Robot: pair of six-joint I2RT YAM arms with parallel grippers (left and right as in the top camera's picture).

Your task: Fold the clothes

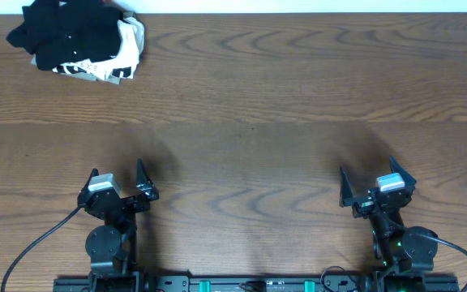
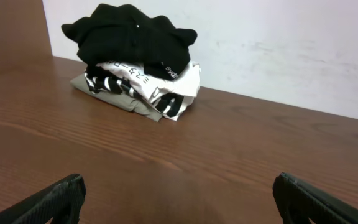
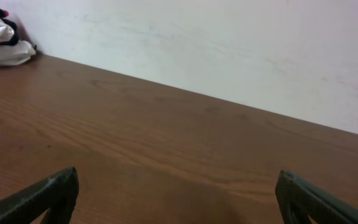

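Wooden table (image 1: 282,97), crumpled black shirt (image 1: 63,28)

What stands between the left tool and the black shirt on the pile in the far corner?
Nothing visible does. Only bare wooden table lies between the open left tool and the black shirt, which sits on top of the white bundle with black lettering.

Two black arms with silver wrist blocks, black cables trailing, each gripper (image 1: 122,178) (image 1: 368,182) with black fingers.
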